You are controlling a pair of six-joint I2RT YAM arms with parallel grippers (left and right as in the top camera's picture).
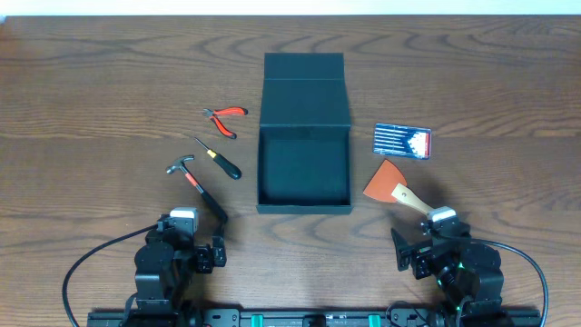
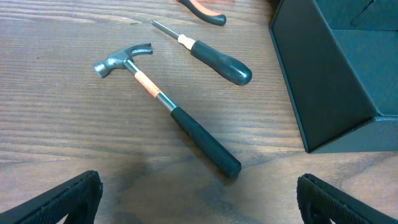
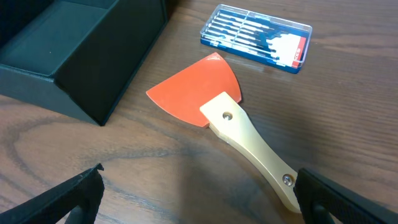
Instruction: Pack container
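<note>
The matte black container [image 1: 304, 168] stands open and empty at the table's middle, its lid flap folded back. Left of it lie a hammer [image 1: 194, 184], a screwdriver [image 1: 221, 160] and red-handled pliers [image 1: 224, 118]. Right of it lie an orange scraper with a wooden handle [image 1: 395, 186] and a blue-and-white flat packet [image 1: 402, 141]. My left gripper [image 2: 199, 202] is open and empty, just short of the hammer's handle [image 2: 202, 140]. My right gripper [image 3: 199, 199] is open and empty; its right finger is beside the end of the scraper's handle [image 3: 255, 146].
The container's wall [image 2: 323, 81] fills the right of the left wrist view and its corner [image 3: 81, 68] the left of the right wrist view. The packet [image 3: 258, 38] lies beyond the scraper. Bare wood lies between the two arms at the front edge.
</note>
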